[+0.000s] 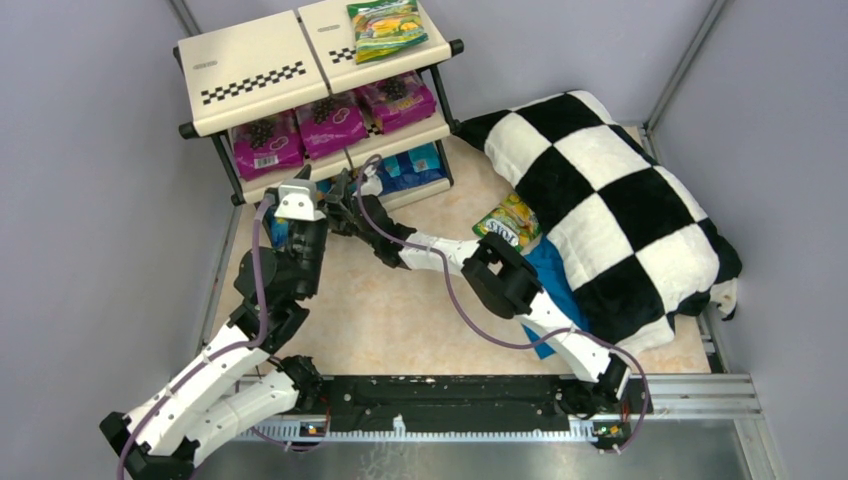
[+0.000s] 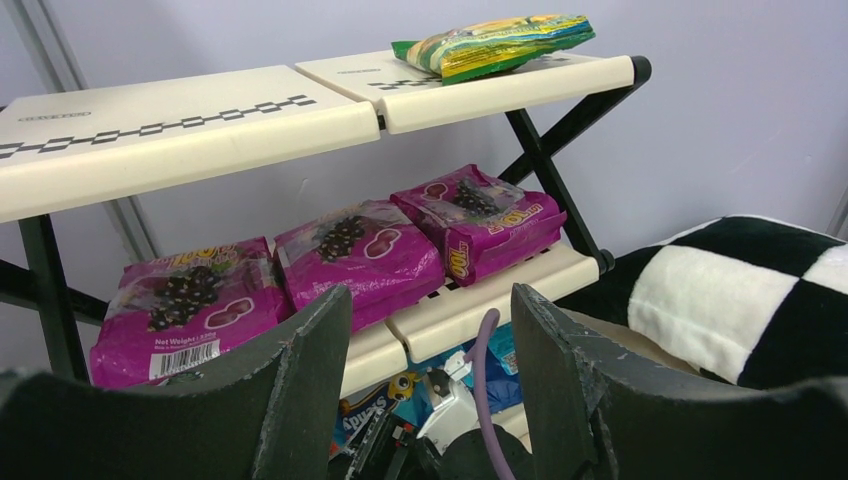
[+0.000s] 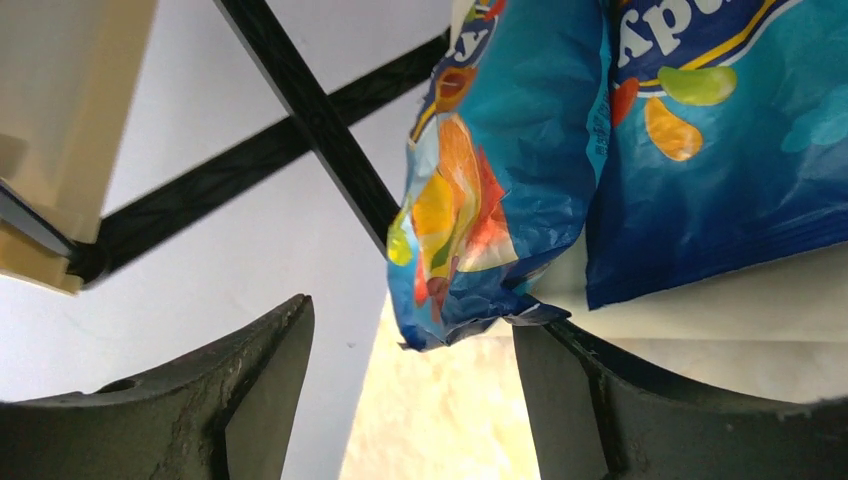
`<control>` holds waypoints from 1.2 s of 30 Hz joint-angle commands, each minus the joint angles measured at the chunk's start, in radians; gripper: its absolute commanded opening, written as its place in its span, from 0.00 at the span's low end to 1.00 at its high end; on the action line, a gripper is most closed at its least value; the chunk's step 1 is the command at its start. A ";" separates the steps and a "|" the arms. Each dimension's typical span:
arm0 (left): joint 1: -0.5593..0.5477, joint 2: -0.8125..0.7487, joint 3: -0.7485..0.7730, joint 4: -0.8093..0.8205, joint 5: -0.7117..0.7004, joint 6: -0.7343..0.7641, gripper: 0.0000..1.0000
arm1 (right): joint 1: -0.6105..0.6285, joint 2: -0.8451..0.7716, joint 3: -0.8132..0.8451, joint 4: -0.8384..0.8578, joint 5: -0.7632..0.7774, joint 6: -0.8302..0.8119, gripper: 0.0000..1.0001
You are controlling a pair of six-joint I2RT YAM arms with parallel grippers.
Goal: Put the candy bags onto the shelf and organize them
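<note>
Here the right gripper stands open, empty; blue candy bag just ahead.

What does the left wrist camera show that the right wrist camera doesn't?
Only the left wrist view: the green-yellow bag on the top tier, three magenta bags in a row on the middle tier, the checkered pillow, and the open left gripper.

Only the right wrist view: a close look at a blue bag whose crumpled corner overhangs its tier, in front of the open right gripper.

Both: the shelf with its black crossed frame, and the blue bags on the bottom tier.
</note>
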 commanded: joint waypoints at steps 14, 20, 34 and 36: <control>0.000 -0.022 -0.008 0.067 -0.004 0.014 0.66 | 0.017 0.210 0.289 0.207 0.171 0.013 0.15; 0.000 -0.022 -0.008 0.069 -0.006 0.015 0.66 | 0.024 0.295 0.476 0.183 0.285 -0.059 0.00; 0.002 -0.014 -0.012 0.077 -0.008 0.023 0.66 | 0.084 0.262 0.354 0.218 0.361 -0.071 0.00; 0.002 -0.013 -0.014 0.077 -0.008 0.025 0.66 | 0.086 0.239 0.306 0.229 0.362 -0.074 0.00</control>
